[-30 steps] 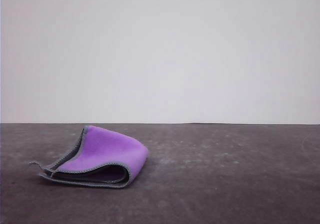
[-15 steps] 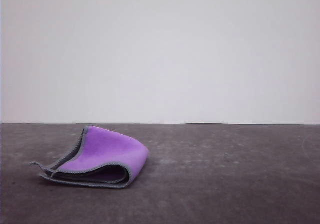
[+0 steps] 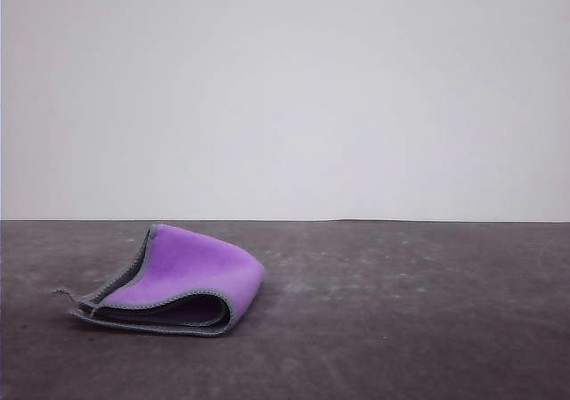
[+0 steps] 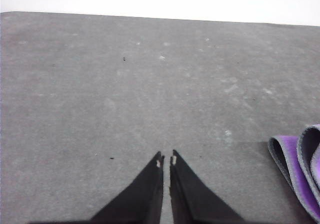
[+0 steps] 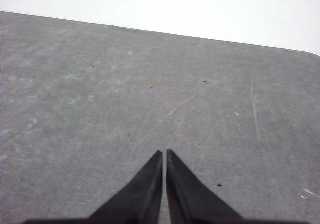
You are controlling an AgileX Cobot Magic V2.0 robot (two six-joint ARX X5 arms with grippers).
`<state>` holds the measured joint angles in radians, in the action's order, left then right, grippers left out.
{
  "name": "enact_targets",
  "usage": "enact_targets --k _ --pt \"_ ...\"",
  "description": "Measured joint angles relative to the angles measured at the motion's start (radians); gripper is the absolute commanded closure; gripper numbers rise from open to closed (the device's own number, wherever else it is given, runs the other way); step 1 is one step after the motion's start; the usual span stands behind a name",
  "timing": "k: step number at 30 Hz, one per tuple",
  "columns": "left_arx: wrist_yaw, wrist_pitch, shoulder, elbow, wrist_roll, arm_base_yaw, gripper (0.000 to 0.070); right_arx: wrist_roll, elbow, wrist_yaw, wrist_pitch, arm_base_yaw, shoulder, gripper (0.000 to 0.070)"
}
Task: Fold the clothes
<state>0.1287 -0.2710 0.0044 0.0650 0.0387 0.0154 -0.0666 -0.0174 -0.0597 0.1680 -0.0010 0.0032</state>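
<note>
Cloth point(image 3: 183, 282) lies folded, purple out, near surface point(image 3: 401, 329) left edge; left pincer point(image 4: 166, 159) and right pincer point(image 5: 164, 153) clenched empty; folding looks finished.

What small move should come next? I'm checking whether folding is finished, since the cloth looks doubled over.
Probably none, or a light press. The cloth already lies folded, purple face out, on the table. The left gripper and right gripper are both shut, holding nothing.
</note>
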Motion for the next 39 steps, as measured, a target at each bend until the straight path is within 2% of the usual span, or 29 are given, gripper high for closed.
enact_targets --k 25,29,39 --pt "0.0 0.003 0.0 0.0 0.0 0.0 0.0694 0.0 0.0 0.0 0.0 0.0 0.0 0.0694" --pt "-0.001 0.096 0.0 -0.032 0.0 0.0 0.0694 0.0 0.0 0.0 0.0 0.0 0.0 0.0694" --pt "-0.004 0.1 0.0 -0.032 -0.001 0.0 0.0694 0.0 0.0 0.002 0.0 0.0 0.0 0.0694"
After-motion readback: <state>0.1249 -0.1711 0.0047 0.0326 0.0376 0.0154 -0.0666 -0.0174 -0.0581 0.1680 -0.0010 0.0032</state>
